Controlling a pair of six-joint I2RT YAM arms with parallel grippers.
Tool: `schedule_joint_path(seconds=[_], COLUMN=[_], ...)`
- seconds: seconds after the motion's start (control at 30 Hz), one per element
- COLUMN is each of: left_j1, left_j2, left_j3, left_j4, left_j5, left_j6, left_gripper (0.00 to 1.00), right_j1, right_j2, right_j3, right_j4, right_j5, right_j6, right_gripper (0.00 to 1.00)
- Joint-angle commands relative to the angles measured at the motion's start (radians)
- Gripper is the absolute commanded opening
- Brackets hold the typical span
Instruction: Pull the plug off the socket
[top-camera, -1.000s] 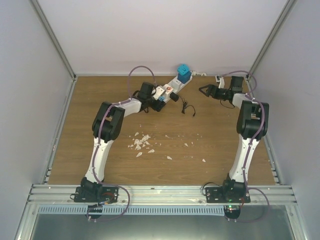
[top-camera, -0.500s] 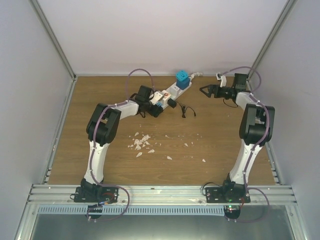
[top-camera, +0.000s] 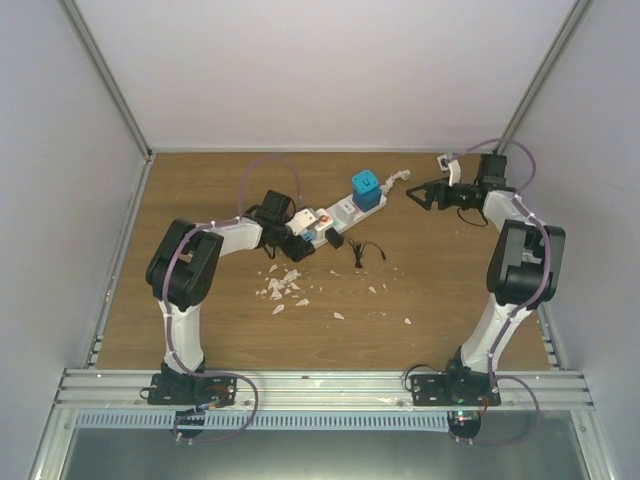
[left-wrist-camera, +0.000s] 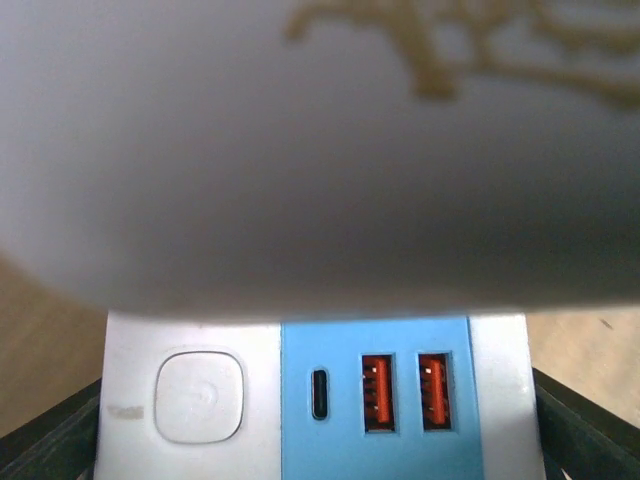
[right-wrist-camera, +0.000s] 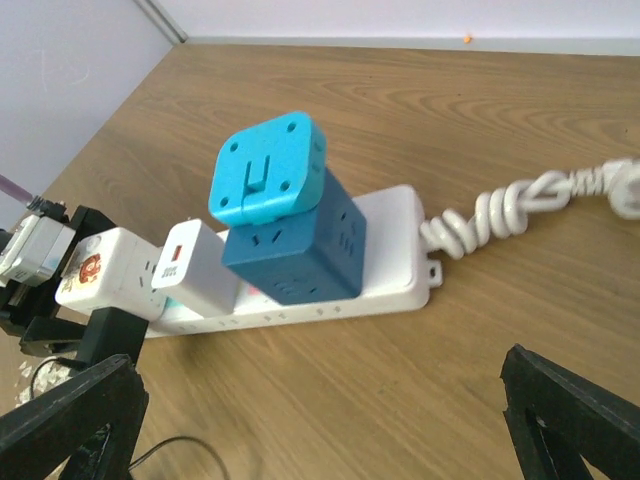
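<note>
The left hand (top-camera: 299, 241) clamps one end of the socket (right-wrist-camera: 395, 240), dragging it across the far half of the table (top-camera: 450, 290), so the wide-open, empty right hand (right-wrist-camera: 320, 380) can address the blue plug (right-wrist-camera: 268, 172).

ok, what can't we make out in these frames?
Left wrist: a blurred white mass fills the upper frame, hiding the socket beyond its button and USB ports.
Right wrist: white adapters cover the socket's far end; its cord runs off the right edge.
Top external: outlet markings too small to read.
</note>
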Motion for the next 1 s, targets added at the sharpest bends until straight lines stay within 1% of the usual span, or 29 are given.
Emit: schedule_joint_path(seconds=[0.0,0.17,0.37,0.67,0.8,0.87,0.97], left_j1=[-0.014,-0.015,-0.015,-0.015,-0.015,-0.014,-0.007], left_j2=[-0.073,-0.142,-0.220,-0.308,-0.290,-0.269,-0.238], left_j3=[-0.099,-0.218,-0.320,-0.442,-0.444,-0.405,-0.356], left_j4=[-0.066,-0.076,-0.115,-0.155,-0.204,-0.250,-0.269], left_j5=[0.133,0.169,0.195,0.201,0.174,0.173,0.143], left_j6=[0.090,0.156,0.256,0.411,0.496,0.539,0.594], left_gripper=[0.53,0.52,0.53,0.52,0.52,0.52,0.54], right_j1=[-0.033,-0.055,-0.055,-0.054,-0.036,-0.022,0.009], right_j2=[-0.084,-0.150,-0.242,-0.408,-0.469,-0.502,-0.542], right_j3=[-0.042,-0.079,-0.128,-0.269,-0.310,-0.320,-0.328], right_j4=[-0.070,-0.142,-0.218,-0.277,-0.326,-0.346,-0.364], right_j5=[-0.045,-0.043,-0.032,-0.041,-0.049,-0.049,-0.032], right_j6=[-0.095,-0.179,-0.276,-0.421,-0.508,-0.550,-0.586], right_gripper=[0.98,0.98,0.98,0.99,1.00,1.00,1.00])
